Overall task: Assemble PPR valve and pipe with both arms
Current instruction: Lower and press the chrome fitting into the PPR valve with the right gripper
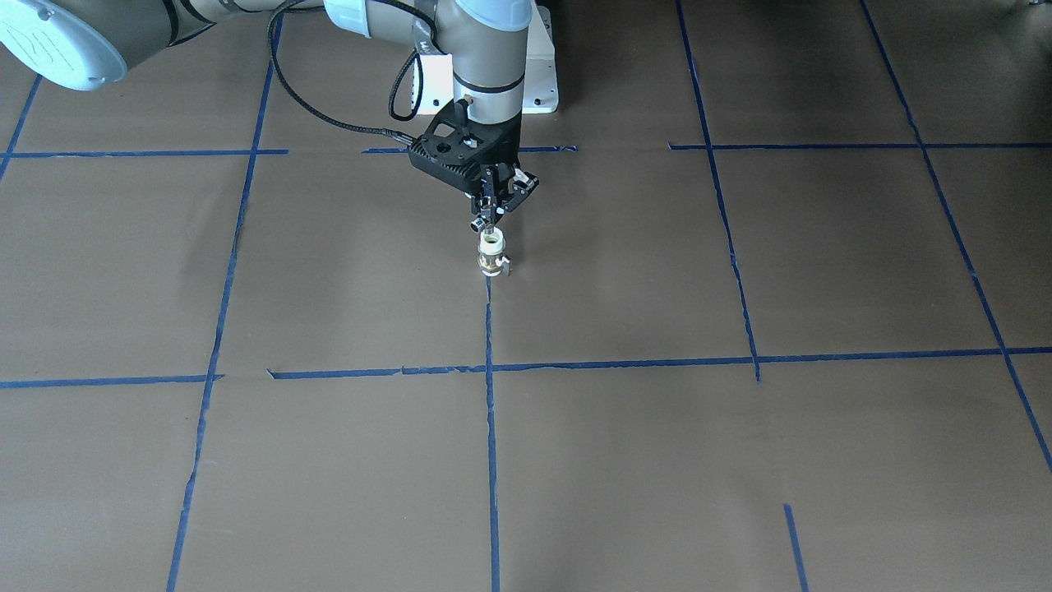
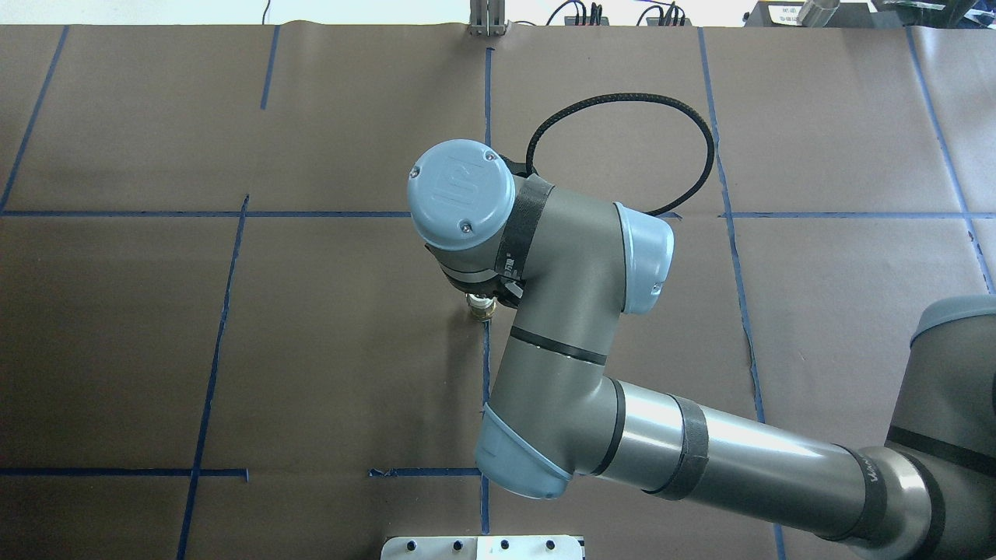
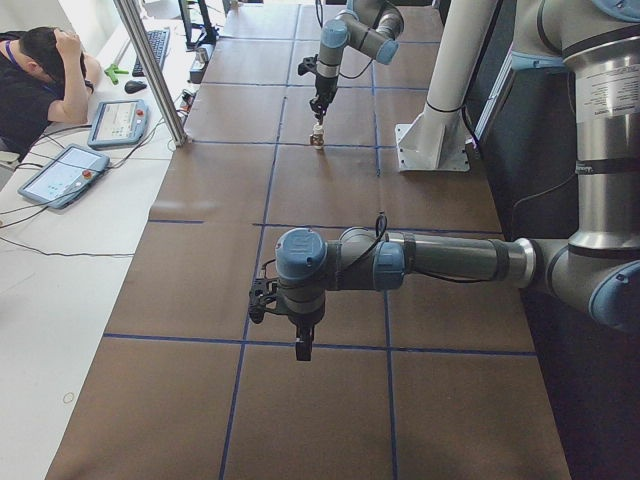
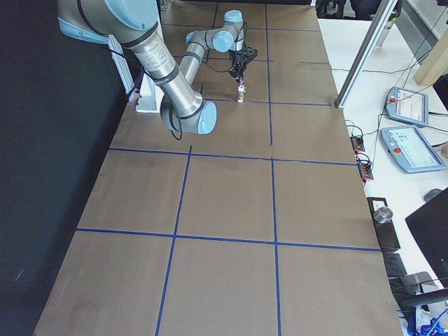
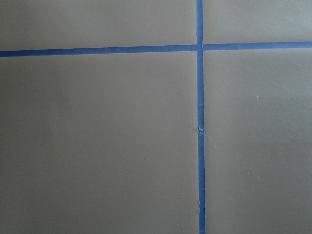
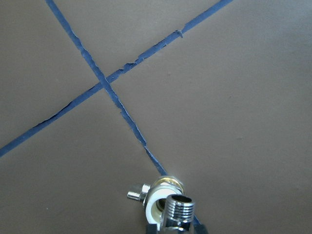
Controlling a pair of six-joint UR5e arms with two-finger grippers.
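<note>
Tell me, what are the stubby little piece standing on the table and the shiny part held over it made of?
The PPR valve looks like matte white plastic at its end, with a yellowish, brass-like metal middle and a silvery side tab. The pipe appears to be chrome-plated metal: it is mirror-bright, with cut threads at its open end.

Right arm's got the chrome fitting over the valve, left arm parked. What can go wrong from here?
1. The PPR valve stands unsupported on its end, and the left end effector is far off, not bracing it. Pressing down with the chrome pipe fitting held by the right end effector may tip or spin it.
2. In the right wrist view the fitting looks offset from the valve's white opening, so it may catch the rim instead of seating.
</note>
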